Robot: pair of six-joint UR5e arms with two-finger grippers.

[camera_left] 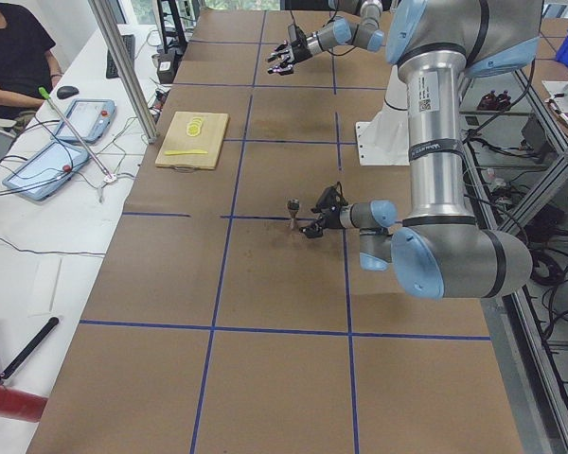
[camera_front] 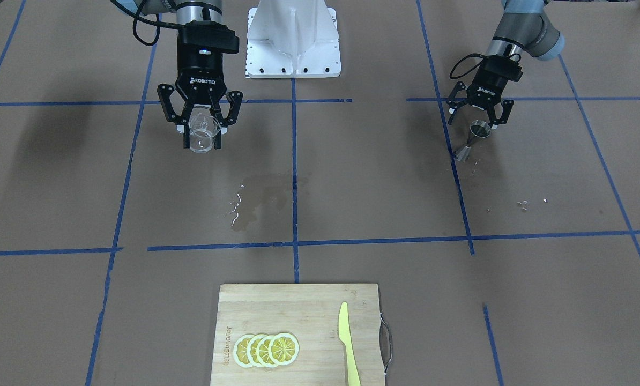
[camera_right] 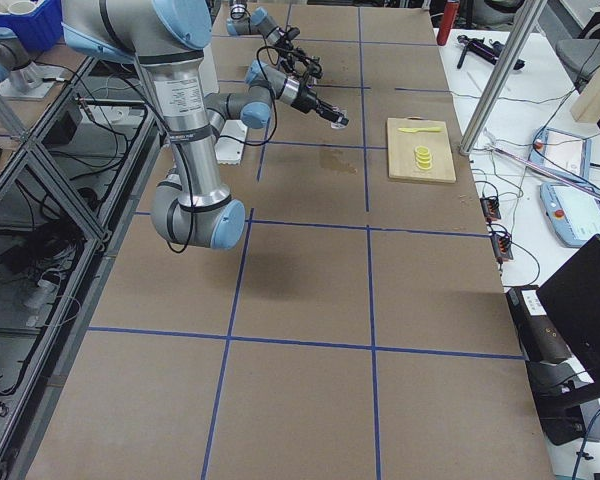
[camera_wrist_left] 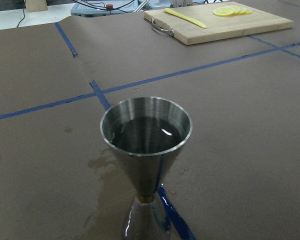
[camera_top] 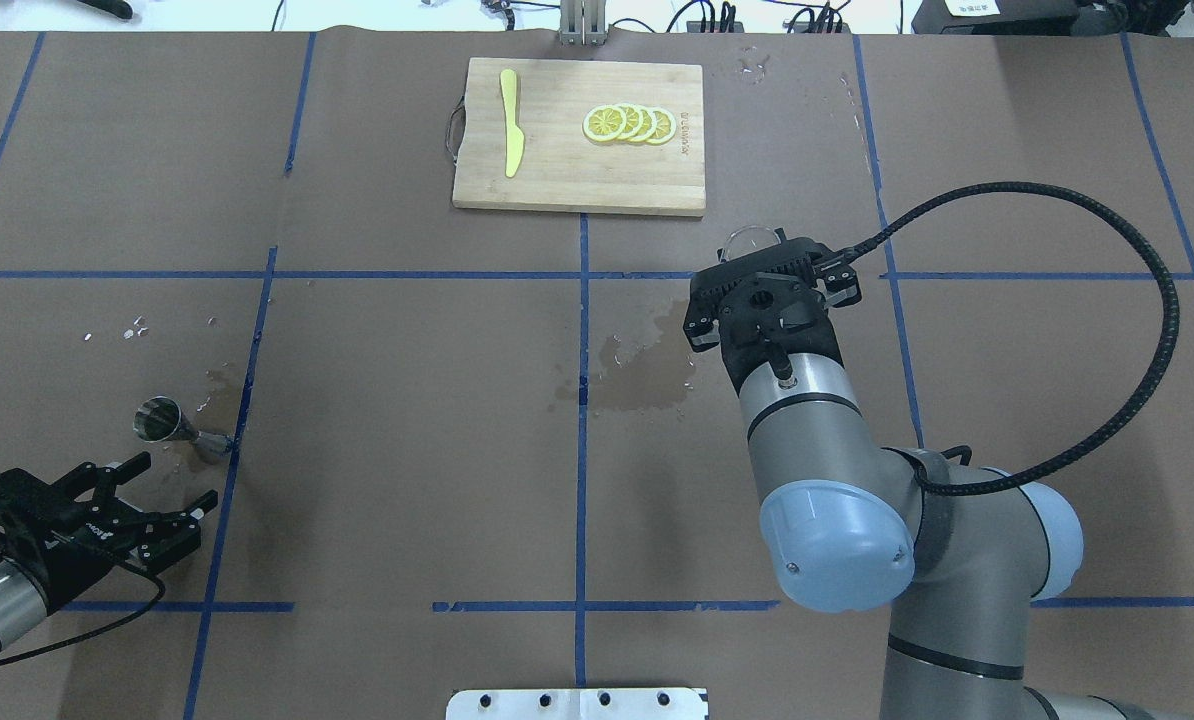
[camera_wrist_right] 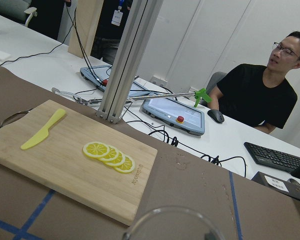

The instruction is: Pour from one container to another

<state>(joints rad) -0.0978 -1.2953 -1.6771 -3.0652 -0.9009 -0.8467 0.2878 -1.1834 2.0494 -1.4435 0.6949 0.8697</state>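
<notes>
Two fingers of the right gripper (camera_front: 202, 140) pinch the clear glass cup (camera_front: 201, 133), mouth up, above the brown worktop (camera_front: 352, 177) in the front view. Overhead, the left gripper (camera_top: 179, 478) hangs spread, just short of the metal jigger (camera_top: 172, 425). Left wrist: jigger upright, hourglass-shaped, liquid in its smooth upper cone, open room around.

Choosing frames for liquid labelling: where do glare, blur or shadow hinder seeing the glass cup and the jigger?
Left wrist view: jigger sharp, small glints on its liquid. Right wrist view: glass cup rim close and blurred. Front-facing view: cup faint against the table, soft arm shadows. Overhead view: cup mostly hidden behind the right tool.
</notes>
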